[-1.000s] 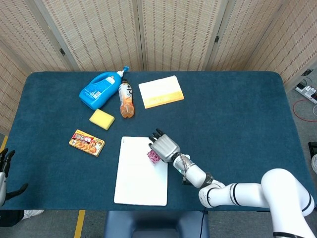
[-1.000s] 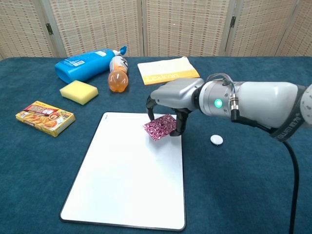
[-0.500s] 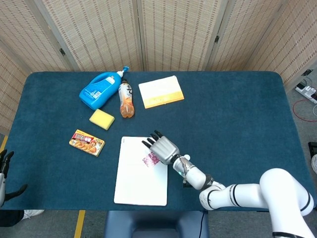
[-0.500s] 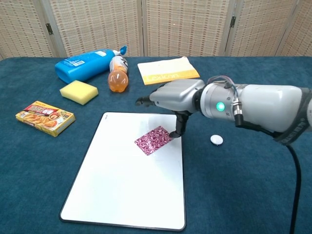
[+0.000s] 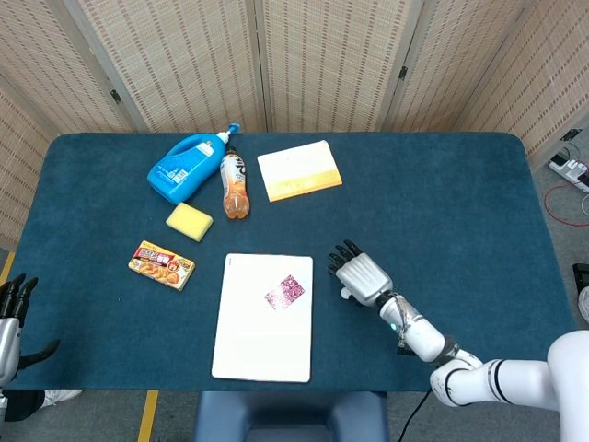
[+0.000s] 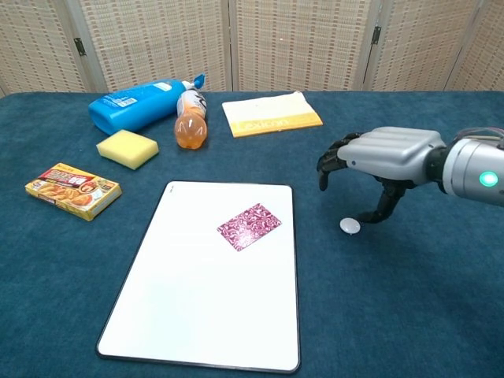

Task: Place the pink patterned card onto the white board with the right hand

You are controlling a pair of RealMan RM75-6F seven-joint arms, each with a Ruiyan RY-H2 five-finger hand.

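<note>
Pink patterned card [image 6: 249,225] lies flat on the white board [image 6: 197,315], in the board's upper right part, well inside its edges and touching nothing else. Judging by this, the placing step looks complete: the card rests where the task wants it, and nothing holds it. What remains, as a judgement, is only for the arm to clear away and settle, keeping its path off the board so the card is not brushed. The right hand [image 6: 376,155] hovers over the dark blue surface [image 6: 441,299] to the right of the board, apart from both card and board. It holds nothing; its fingers [image 6: 329,161] are spread apart and curve downward, loosely open, with the thumb pointing down toward a small white round object [image 6: 350,225] lying on the cloth just below the hand. Whether the thumb touches that object cannot be told. The card sits to the left of the hand, across the board's right edge. The left hand [image 5: 11,315] shows only at the far left edge of the head view, off the surface, fingers apart and empty.
</note>
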